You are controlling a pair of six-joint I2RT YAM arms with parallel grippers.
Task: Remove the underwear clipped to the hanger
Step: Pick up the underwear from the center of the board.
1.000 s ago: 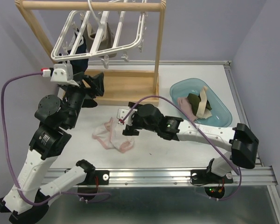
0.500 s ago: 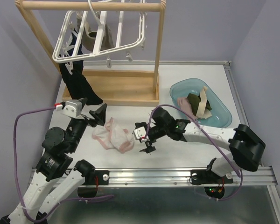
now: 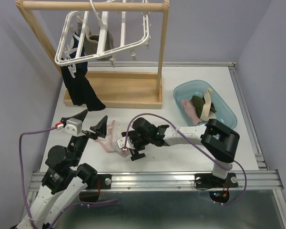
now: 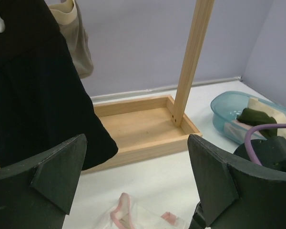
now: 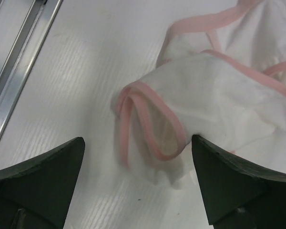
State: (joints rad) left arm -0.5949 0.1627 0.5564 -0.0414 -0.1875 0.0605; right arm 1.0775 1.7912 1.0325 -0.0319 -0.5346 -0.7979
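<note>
Left gripper [image 3: 91, 123] is hovering high over the near-left of the table [image 3: 195, 76], jaws spread wide and holding nothing. Behind it the hanger [image 3: 103, 34] is hanging tilted from the wooden stand [image 3: 119, 90]. A black piece [image 3: 78, 88] is dangling off the hanger's left corner, clipped on, with its hem hanging free above the stand's base. A navy piece [image 3: 76, 44] and a grey-olive piece [image 3: 96, 42] are sitting clipped higher up under the frame.

A white piece with pink trim [image 3: 113, 139] is lying crumpled on the table, off the hanger, between the two grippers. Right gripper [image 3: 128, 149] is sitting right at its near-right edge with the jaws spread. From the wrist view the fingers are flanking a pink-edged fold and pinching nothing.

Far right, the blue tub [image 3: 178, 90] is holding pink, olive and cream pieces.
</note>
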